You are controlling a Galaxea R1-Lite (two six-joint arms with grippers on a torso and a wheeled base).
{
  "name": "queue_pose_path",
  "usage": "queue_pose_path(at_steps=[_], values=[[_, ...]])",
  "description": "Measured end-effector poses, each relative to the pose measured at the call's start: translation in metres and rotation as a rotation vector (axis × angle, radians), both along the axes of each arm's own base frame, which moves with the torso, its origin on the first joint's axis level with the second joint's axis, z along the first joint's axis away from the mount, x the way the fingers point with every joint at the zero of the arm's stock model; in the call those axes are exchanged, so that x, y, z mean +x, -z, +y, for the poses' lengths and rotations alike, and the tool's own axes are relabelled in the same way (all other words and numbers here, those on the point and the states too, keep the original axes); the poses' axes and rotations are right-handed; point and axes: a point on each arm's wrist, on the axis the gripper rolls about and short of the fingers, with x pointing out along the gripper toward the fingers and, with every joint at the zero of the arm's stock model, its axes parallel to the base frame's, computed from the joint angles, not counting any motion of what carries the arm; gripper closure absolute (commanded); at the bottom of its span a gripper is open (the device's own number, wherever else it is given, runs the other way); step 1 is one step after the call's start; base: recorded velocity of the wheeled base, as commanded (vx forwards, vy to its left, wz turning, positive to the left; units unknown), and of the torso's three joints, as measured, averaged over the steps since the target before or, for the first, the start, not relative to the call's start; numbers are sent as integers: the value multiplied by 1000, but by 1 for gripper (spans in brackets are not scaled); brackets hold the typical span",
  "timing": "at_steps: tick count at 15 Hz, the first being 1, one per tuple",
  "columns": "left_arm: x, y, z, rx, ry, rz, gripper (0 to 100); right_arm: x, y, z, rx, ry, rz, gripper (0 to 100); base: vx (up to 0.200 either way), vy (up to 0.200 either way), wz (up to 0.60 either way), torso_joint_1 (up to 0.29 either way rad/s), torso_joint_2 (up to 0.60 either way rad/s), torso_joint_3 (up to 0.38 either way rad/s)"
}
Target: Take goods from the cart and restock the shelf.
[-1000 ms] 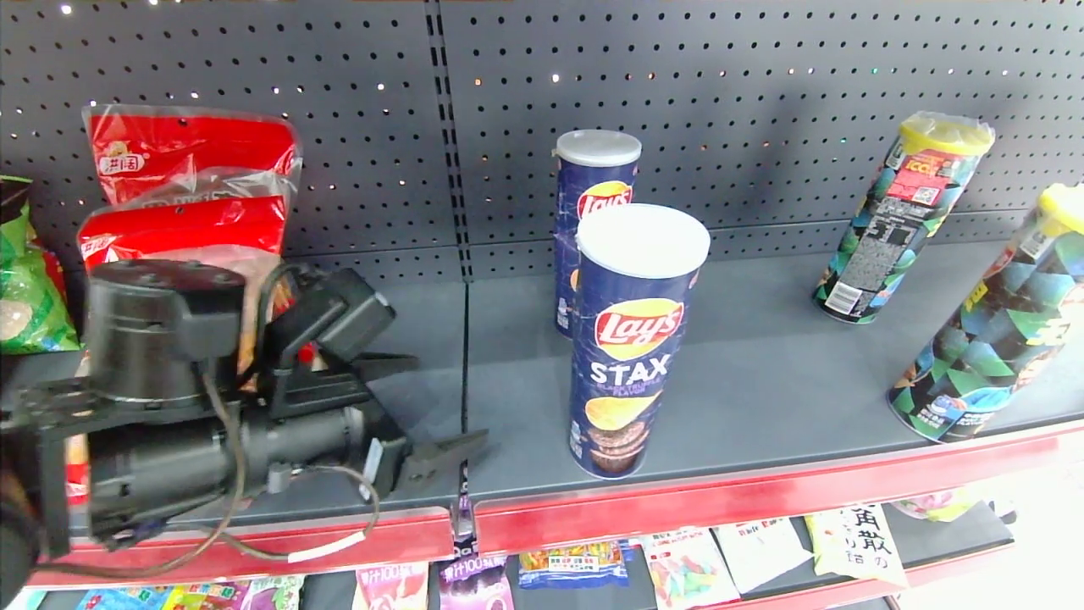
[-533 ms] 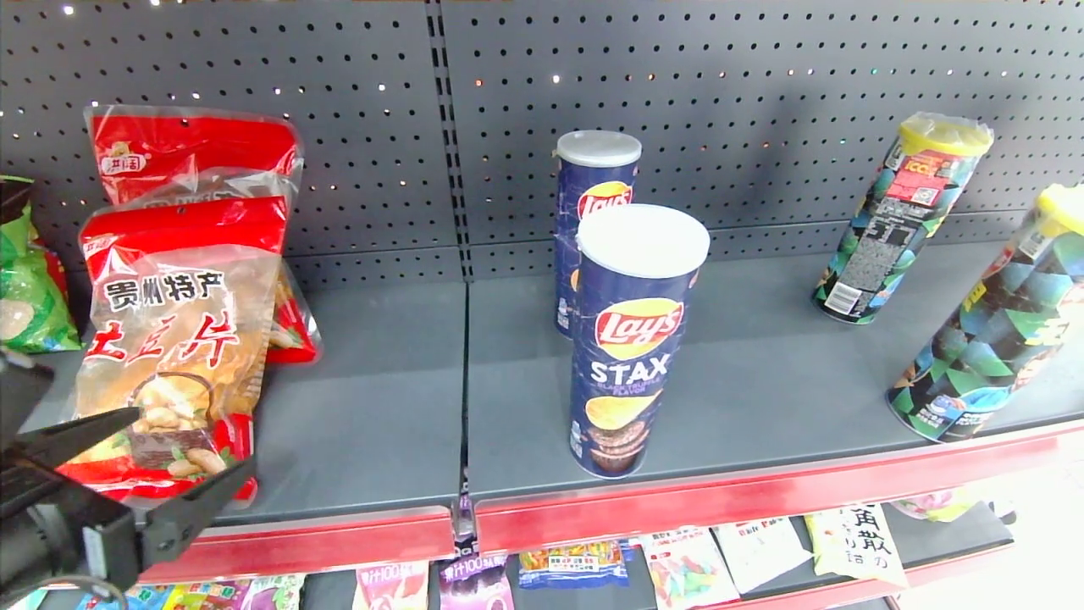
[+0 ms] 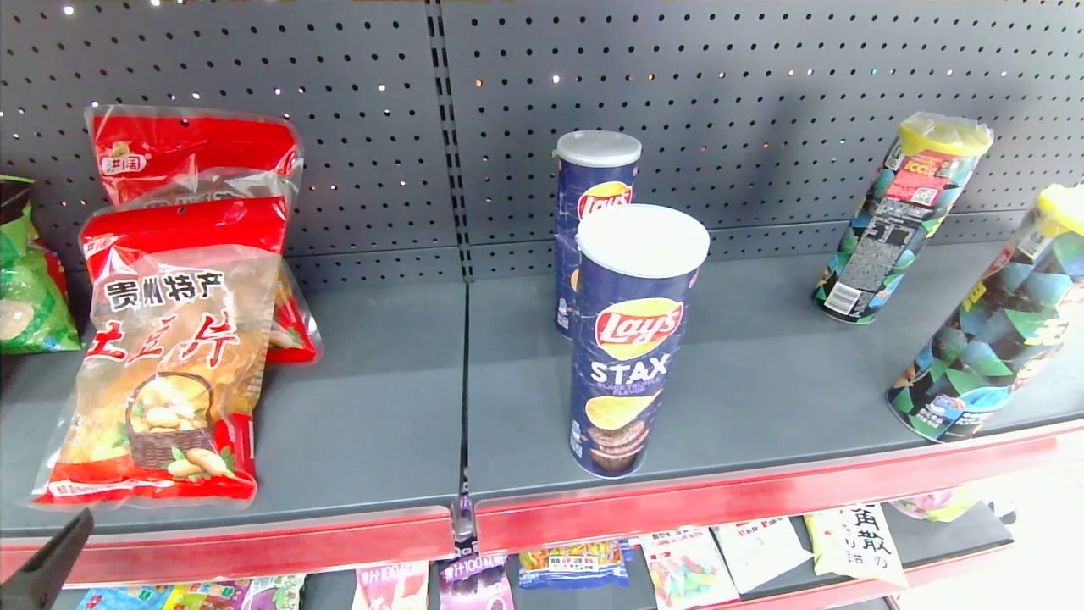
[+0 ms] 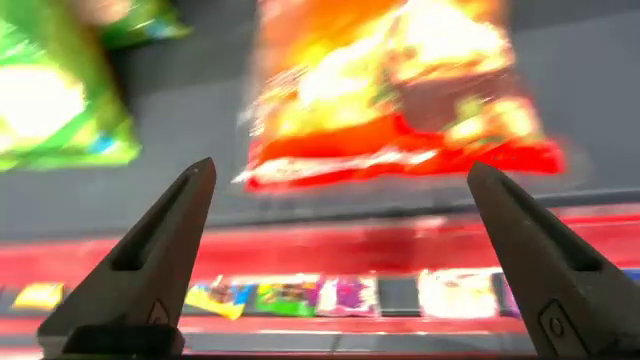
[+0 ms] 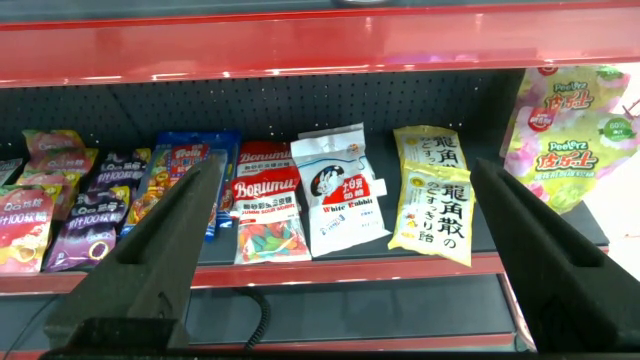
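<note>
A red bag of potato crisps [image 3: 161,356] stands at the front left of the grey shelf [image 3: 373,424], leaning back on a second red bag [image 3: 190,157]. My left gripper [image 4: 340,168] is open and holds nothing. It hangs in front of the shelf's red edge [image 4: 320,250], just below the red bag [image 4: 390,90]. One of its fingertips [image 3: 47,563] pokes in at the head view's lower left corner. My right gripper [image 5: 347,162] is open and holds nothing, facing a lower shelf of sweet packets [image 5: 335,190].
Two blue crisp tubes [image 3: 635,339] stand one behind the other mid-shelf. Two patterned tubes with yellow lids [image 3: 906,220] stand at the right. A green bag [image 3: 25,280] sits at the far left. Bare shelf lies between the red bags and the blue tubes.
My left arm has drawn back from over the shelf, to the left, its gripper open. The front red bag it covered now stands free on the shelf.
</note>
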Motion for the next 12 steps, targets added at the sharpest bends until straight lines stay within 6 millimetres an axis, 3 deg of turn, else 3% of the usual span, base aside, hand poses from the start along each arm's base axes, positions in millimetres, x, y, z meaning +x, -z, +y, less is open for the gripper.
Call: queue_pose_path(at_steps=[5, 12], values=[[-29, 22, 10, -1, -50, -21, 0, 0, 0, 0, 0, -6, 0, 0, 0, 0, 0, 0, 0, 0], [-38, 42, 13, -78, -351, 1, 0, 0, 0, 0, 0, -5, 0, 0, 0, 0, 0, 0, 0, 0]])
